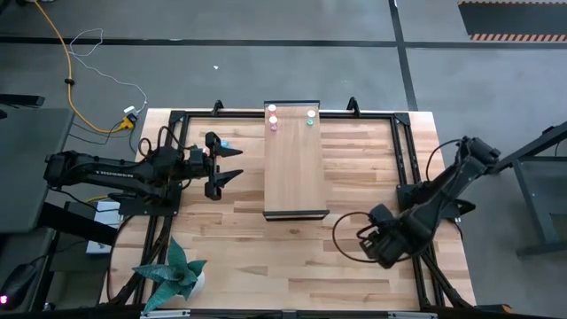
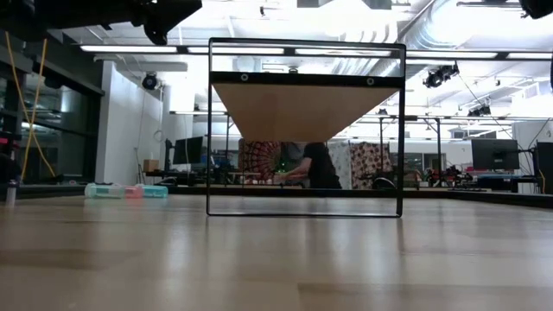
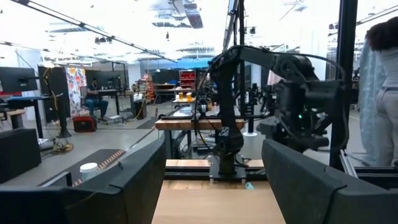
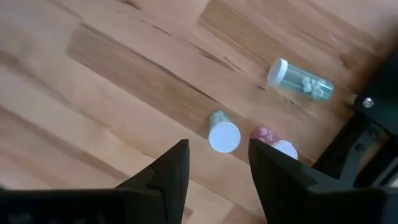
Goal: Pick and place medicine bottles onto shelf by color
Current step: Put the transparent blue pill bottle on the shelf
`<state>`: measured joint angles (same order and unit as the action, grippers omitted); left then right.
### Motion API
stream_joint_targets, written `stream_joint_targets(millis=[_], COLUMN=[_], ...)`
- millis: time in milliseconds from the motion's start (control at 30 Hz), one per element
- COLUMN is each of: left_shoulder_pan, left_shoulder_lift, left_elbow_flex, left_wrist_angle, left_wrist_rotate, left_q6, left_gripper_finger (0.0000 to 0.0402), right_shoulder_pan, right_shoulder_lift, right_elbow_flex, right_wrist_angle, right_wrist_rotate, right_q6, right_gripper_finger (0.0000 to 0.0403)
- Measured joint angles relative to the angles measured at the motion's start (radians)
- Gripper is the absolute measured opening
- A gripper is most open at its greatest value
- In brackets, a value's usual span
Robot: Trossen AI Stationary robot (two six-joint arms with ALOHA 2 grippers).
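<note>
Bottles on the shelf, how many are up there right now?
3, all at the shelf's far end: two pink bottles side by side, one green bottle apart. None seem hidden.

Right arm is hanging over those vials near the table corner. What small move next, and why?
Probably ease the right end effector down over the upright green vial. Its fingers stand open with that vial's white cap just ahead of the gap. A pink vial stands close beside, and another green one lies on its side.
</note>
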<state>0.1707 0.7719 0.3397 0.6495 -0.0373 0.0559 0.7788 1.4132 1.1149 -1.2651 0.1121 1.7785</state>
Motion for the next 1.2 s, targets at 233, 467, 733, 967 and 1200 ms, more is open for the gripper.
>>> stream_joint_targets(millis=[233, 467, 733, 967, 1200], left_shoulder_pan=[-0.001, -0.001, -0.001, -0.001, -0.001], left_shoulder_lift=[0.0, 0.0, 0.0, 0.0, 0.0], left_elbow_flex=[0.0, 0.0, 0.0, 0.0, 0.0], left_wrist_angle=[0.006, 0.006, 0.026, 0.03, 0.029], left_wrist_rotate=[0.0, 0.0, 0.0, 0.0, 0.0], left_q6=[0.0, 0.0, 0.008, -0.001, -0.001], left_gripper_finger=[0.0255, 0.0255, 0.0255, 0.0255, 0.0255], right_shoulder_pan=[-0.001, -0.005, -0.005, -0.006, -0.006], right_shoulder_lift=[0.038, -0.087, -0.149, -0.148, -0.148], right_elbow_flex=[-0.017, -0.178, -0.21, -0.285, -0.314], right_wrist_angle=[0.017, 0.174, 0.217, 0.287, 0.299], right_wrist_rotate=[-0.074, -0.123, -0.084, -0.068, -0.082], right_q6=[-0.022, 0.017, 0.06, 0.107, 0.118], right_gripper_finger=[0.0156, 0.0153, 0.0147, 0.0146, 0.0146])
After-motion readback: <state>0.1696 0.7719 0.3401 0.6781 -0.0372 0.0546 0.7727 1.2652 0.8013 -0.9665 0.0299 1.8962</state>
